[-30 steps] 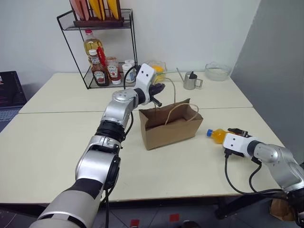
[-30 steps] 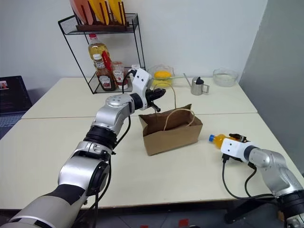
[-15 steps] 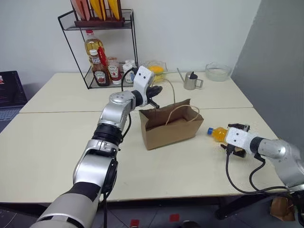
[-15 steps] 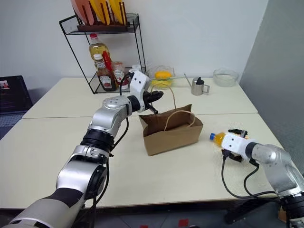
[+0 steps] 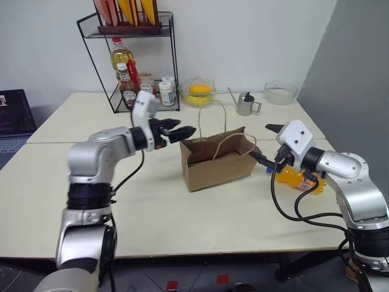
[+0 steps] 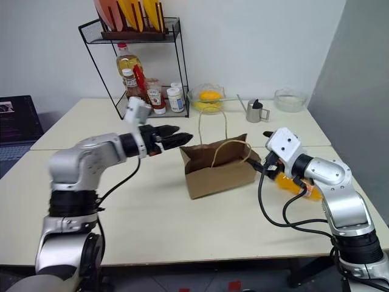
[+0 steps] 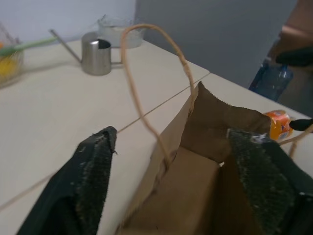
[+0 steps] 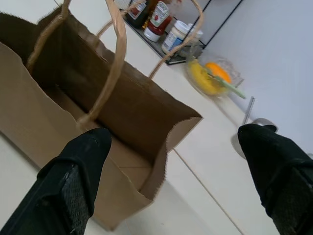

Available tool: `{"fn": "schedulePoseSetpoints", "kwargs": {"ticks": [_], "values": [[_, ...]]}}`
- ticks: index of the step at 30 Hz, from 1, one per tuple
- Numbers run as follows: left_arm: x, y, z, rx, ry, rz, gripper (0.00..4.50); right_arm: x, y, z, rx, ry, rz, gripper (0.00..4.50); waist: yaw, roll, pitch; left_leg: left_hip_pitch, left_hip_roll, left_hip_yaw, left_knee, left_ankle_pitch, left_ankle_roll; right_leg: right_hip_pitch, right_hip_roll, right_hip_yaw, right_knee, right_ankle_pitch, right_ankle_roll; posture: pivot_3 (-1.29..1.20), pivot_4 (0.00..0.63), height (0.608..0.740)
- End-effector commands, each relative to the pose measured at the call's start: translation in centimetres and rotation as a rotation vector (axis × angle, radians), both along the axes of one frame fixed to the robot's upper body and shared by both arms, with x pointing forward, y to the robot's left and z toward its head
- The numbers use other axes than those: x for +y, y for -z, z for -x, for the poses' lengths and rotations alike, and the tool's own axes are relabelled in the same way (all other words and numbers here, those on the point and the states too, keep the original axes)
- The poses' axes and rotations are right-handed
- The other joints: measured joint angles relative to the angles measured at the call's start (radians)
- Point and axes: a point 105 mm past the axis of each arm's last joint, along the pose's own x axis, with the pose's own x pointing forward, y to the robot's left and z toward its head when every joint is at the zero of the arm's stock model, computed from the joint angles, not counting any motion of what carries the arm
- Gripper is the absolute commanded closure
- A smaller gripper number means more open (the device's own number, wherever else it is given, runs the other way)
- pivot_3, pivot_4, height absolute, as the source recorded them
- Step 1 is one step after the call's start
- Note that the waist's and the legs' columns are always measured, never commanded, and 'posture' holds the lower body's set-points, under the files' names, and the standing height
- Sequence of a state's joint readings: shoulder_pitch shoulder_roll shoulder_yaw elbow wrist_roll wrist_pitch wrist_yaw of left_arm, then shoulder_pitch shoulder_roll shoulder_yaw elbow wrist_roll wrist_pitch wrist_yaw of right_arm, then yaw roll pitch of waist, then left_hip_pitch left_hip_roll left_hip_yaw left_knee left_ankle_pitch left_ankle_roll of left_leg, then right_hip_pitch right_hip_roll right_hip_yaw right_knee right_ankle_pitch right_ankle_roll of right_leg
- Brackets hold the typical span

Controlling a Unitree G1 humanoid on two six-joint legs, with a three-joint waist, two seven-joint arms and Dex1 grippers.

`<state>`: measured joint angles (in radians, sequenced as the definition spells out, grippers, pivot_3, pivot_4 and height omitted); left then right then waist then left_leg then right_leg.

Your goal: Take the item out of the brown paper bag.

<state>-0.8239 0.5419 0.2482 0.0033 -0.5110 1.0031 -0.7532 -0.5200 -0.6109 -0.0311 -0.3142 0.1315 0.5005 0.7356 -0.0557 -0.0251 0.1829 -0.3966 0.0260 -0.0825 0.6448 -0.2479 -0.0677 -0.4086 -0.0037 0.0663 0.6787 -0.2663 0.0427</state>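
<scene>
We have both arms raised on either side of the brown paper bag (image 5: 216,163), which stands upright near the middle of the table (image 5: 182,225), mouth open and cord handles looped above it. The left pincer (image 5: 181,129) hangs level just beside the bag's left upper rim with its fingers spread and nothing between them. The right pincer (image 5: 265,144) faces the bag's right end, also spread wide and empty. We judge that the arms sit this way because nothing is gripped now: each pincer is off the paper and points at the bag from its own side.

The item, an orange-yellow bottle (image 5: 296,179), lies on the table to the right of the bag, towards the table's right edge and just below the right forearm. It is outside the bag and apart from it. It looks glossy and bright, far smaller than the bag, and the arm and its cable partly cover it, but we can make out its blue cap here. In the right wrist view the bag's inside shows bare brown paper down to the fold at the bottom. From this we judge the task done.

At the table's far edge stand a wire rack (image 5: 130,55) of sauce bottles, a glass bowl of yellow fruit (image 5: 197,91) and a small metal pitcher (image 5: 245,103), all well apart from the bag.
</scene>
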Motion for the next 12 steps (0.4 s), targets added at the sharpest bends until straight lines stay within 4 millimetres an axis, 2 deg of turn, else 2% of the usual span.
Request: {"fn": "schedulePoseSetpoints", "kwargs": {"ticks": [1, 3, 5, 7, 9, 12], "values": [[4.1, -0.9, 2.3, -0.109, -0.228, -0.005, 0.05, -1.2, -0.8, 0.5, -0.02, 0.107, -0.189, 0.0, 0.002, 0.0, -0.001, 0.0, 0.0, 0.0, 0.0, 0.0, 0.0, 0.0, 0.0, 0.0, 0.0, 0.0, 0.0, 0.0, 0.15, 0.74], [5.9, 0.5, 3.4, -0.114, -0.35, -0.041, 0.05, -2.2, -0.5, 0.7, -0.04, 0.206, -0.278, 0.0, 0.006, 0.0, -0.001, 0.001, 0.001, 0.0, -0.001, 0.0, 0.0, 0.001, 0.0, 0.001, 0.0, 0.0, 0.0, 0.0, 0.15, 0.74], [7.2, 3.0, 4.4, -0.089, -0.491, -0.061, 0.05, -3.3, -0.1, 1.4, -0.086, 0.313, -0.348, 0.0, 0.012, 0.0, -0.001, 0.002, 0.001, 0.0, 0.0, 0.0, -0.001, 0.001, 0.0, 0.001, 0.001, 0.0, -0.001, 0.0, 0.15, 0.74], [7.7, 6.3, 5.7, -0.045, -0.575, -0.1, 0.05, -4.3, 1.0, 2.3, -0.096, 0.408, -0.388, 0.0, 0.022, 0.0, -0.002, 0.002, 0.0, 0.001, 0.0, 0.0, -0.001, 0.002, -0.001, 0.002, 0.0, 0.0, 0.0, 0.0, 0.15, 0.74], [8.1, 9.5, 6.8, 0.015, -0.655, -0.129, 0.05, -4.4, 2.5, 3.2, -0.068, 0.456, -0.418, 0.0, 0.026, 0.0, -0.002, 0.003, 0.0, 0.002, 0.0, -0.001, -0.001, 0.003, -0.001, 0.002, 0.0, 0.0, 0.0, 0.0, 0.15, 0.74], [6.9, 15.5, 9.6, 0.086, -0.729, -0.272, 0.05, -2.7, 8.5, 5.8, 0.14, 0.466, -0.463, 0.0, 0.033, -0.002, -0.01, 0.006, 0.0, 0.002, -0.002, 0.0, -0.002, 0.005, 0.0, 0.003, -0.003, -0.001, -0.001, 0.0, 0.15, 0.74]]}}
